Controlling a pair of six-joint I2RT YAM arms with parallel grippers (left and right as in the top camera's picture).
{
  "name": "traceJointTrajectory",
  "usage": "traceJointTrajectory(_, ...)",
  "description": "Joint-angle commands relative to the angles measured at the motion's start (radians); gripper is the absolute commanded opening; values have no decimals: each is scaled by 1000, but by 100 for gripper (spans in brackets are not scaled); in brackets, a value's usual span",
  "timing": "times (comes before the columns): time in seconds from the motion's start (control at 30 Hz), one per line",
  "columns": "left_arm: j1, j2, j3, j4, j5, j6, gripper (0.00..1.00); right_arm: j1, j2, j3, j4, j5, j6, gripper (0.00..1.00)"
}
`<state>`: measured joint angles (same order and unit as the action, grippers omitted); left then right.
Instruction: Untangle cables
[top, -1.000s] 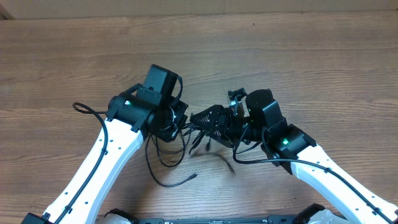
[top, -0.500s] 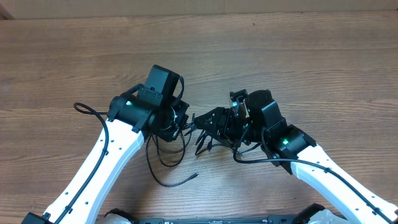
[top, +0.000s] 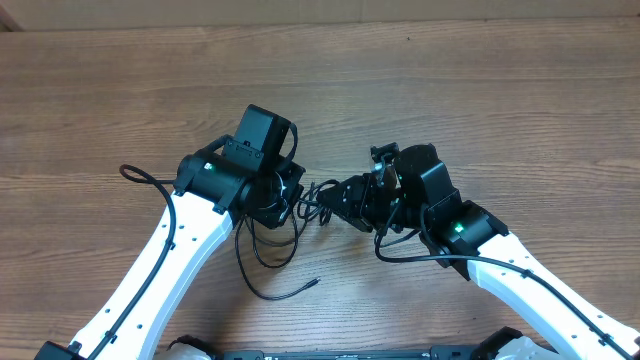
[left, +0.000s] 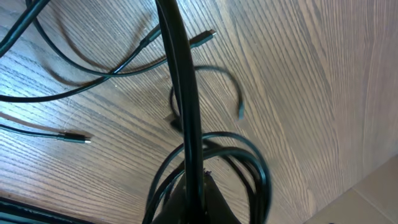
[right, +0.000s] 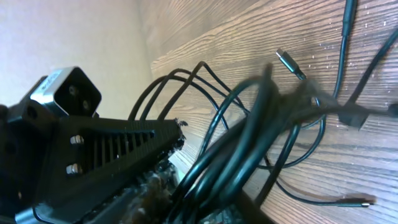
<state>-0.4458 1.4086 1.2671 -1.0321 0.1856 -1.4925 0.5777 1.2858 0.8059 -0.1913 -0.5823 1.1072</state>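
Observation:
The cables (top: 311, 193) are thin black cords bunched between my two grippers at the middle of the table. Loose loops (top: 262, 252) trail toward the front and end in a free plug (top: 315, 282). My left gripper (top: 292, 196) is shut on a strand (left: 186, 106) that runs straight up from its jaws, with coils (left: 252, 162) around them. My right gripper (top: 327, 199) faces it from the right, its fingers partly closed around a bundle of several strands (right: 249, 137). Small plug ends (right: 289, 62) lie on the wood beyond.
The wooden table (top: 520, 110) stretches all round the two arms. The left arm (top: 175, 240) and right arm (top: 510, 265) angle in from the front corners. A thicker arm wire (top: 135, 175) loops out beside the left arm.
My right gripper has barely moved and its fingers have partly closed around the cable bundle. The strands that hung below it are drawn up. The left arm has held still.

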Motion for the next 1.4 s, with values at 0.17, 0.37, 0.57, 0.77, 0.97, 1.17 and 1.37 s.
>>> traceJointTrajectory(0.17,-7,3,19,0,-28,-14,4,6,2,18,3,13,-12,33)
traceJointTrajectory(0.37,-8,3,19,1,-24,-15,4,6,2,18,9,0,-17,43)
traceJointTrajectory(0.57,-7,4,19,13,-28,-15,4,55,2,18,89,-16,-46,46)
traceJointTrajectory(0.77,-7,5,19,12,-9,-15,4,83,2,18,72,44,-45,42)
traceJointTrajectory(0.97,-8,5,19,3,3,-10,4,83,2,18,63,83,-44,40)
traceJointTrajectory(1.17,-7,4,19,-7,18,4,4,83,2,18,45,130,-38,33)
traceJointTrajectory(1.37,-7,5,19,-7,27,4,4,83,2,18,-22,175,-38,27)
